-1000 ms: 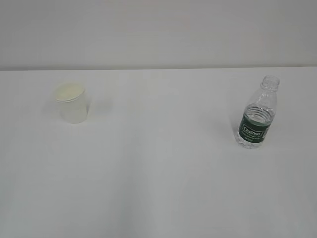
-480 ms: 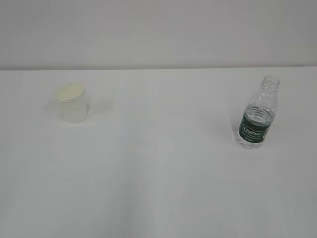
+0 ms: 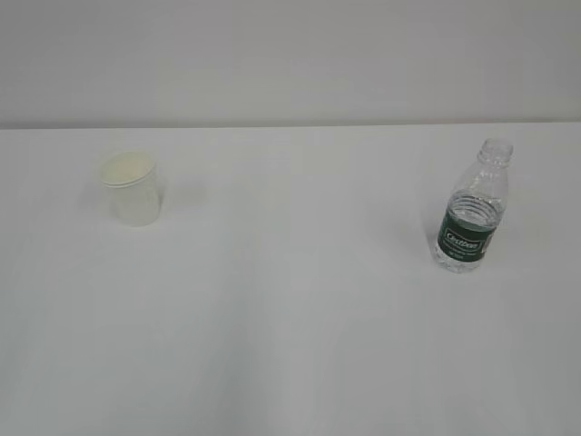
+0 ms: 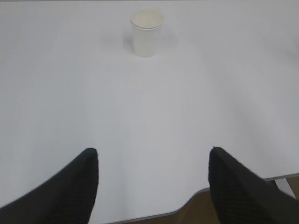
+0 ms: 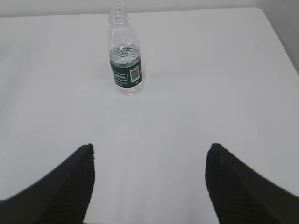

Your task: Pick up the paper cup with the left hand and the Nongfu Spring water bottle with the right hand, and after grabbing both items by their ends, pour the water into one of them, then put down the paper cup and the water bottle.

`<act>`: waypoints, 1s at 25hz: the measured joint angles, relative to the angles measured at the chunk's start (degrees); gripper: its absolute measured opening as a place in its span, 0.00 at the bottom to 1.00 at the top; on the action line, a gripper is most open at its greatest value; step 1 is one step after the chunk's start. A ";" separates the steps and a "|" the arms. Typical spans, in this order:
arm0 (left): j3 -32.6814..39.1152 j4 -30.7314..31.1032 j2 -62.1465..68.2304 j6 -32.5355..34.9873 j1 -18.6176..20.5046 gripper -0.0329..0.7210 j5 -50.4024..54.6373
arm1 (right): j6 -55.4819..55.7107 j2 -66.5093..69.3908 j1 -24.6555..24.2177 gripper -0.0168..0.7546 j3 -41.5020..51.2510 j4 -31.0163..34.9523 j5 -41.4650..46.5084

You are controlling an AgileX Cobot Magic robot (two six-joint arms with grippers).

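A small white paper cup [image 3: 132, 188] stands upright on the left of the white table [image 3: 290, 300]. On the right stands the capless Nongfu Spring water bottle [image 3: 472, 211], clear with a dark green label and water up to its shoulder. Neither arm shows in the exterior view. In the left wrist view the paper cup [image 4: 146, 32] is far ahead of my left gripper [image 4: 152, 151], which is open and empty. In the right wrist view the water bottle [image 5: 124, 52] stands well ahead and left of my right gripper [image 5: 149, 148], open with nothing between its fingers.
The table's near edge [image 4: 154, 215] runs under the left gripper, with brown floor [image 4: 201, 210] below it. The table's right edge [image 5: 280, 37] shows at the far right of the right wrist view. A plain pale wall [image 3: 290, 54] rises behind the table.
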 joint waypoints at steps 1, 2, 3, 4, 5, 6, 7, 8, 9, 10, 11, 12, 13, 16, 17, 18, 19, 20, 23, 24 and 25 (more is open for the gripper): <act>0.00 0.00 0.00 0.00 0.00 0.74 0.00 | -1.75 0.00 0.00 0.74 -0.03 0.38 -0.26; 0.00 0.00 0.00 0.00 0.00 0.74 0.00 | -3.17 0.00 0.00 0.74 -0.03 0.62 -0.53; 0.00 0.00 0.00 0.00 0.00 0.74 0.00 | -4.87 0.00 0.00 0.74 -0.03 0.84 -0.66; 0.00 0.00 0.00 0.00 0.00 0.74 0.00 | -6.37 0.00 0.00 0.74 -0.03 0.86 -0.83; 0.00 0.00 0.00 0.00 0.00 0.74 0.00 | -7.44 0.00 0.00 0.74 -0.03 0.96 -1.25; 0.00 0.00 0.00 0.04 0.00 0.74 0.00 | -8.07 0.00 0.00 0.74 -0.07 1.09 -1.67; 0.00 0.00 0.00 0.14 0.00 0.74 0.00 | -8.55 0.00 0.00 0.74 -0.07 1.09 -2.09; 0.00 0.00 0.00 0.13 0.00 0.74 0.00 | -8.95 0.00 0.00 0.74 -0.07 1.20 -2.70; 0.00 0.02 0.00 0.13 0.00 0.74 0.00 | -9.07 0.00 0.00 0.74 -0.07 1.34 -3.25; 0.00 0.02 0.00 0.13 0.00 0.74 0.00 | -9.16 0.00 0.00 0.74 -0.07 1.50 -3.55; 0.00 0.12 0.00 0.13 0.00 0.74 0.00 | -9.20 0.00 0.00 0.74 -0.07 1.61 -3.93; 0.00 0.12 0.00 0.13 0.00 0.74 -0.22 | -9.29 0.00 0.00 0.74 -0.07 1.61 -4.19; -0.22 0.12 0.00 0.13 0.00 0.74 -0.53 | -9.32 0.00 0.00 0.74 -0.07 1.64 -4.34; -1.25 -0.31 0.79 0.13 0.00 0.74 -2.48 | -9.42 0.12 0.00 0.74 -0.16 1.74 -4.78; -1.36 -0.29 1.72 0.17 0.00 0.74 -3.13 | -9.42 0.43 0.00 0.74 -0.16 1.74 -5.08; -1.48 -0.29 2.96 0.17 0.00 0.74 -3.65 | -9.42 1.09 0.00 0.74 -0.16 1.74 -5.57; -1.48 -0.32 4.30 0.17 0.00 0.74 -4.73 | -9.42 1.60 0.00 0.74 -0.16 1.74 -6.24; -1.48 -0.44 5.41 0.17 0.00 0.74 -5.99 | -9.42 2.22 0.00 0.74 -0.16 1.74 -7.02; -1.48 -0.68 8.79 0.49 0.00 0.74 -11.75 | -9.55 4.15 0.00 0.74 -0.16 1.74 -9.30; -1.48 -0.68 10.03 0.59 0.00 0.74 -13.72 | -9.55 4.95 0.00 0.74 -0.16 1.74 -9.86; -1.48 -0.68 11.10 0.70 0.00 0.74 -15.25 | -9.55 5.78 0.00 0.74 -0.16 1.74 -10.61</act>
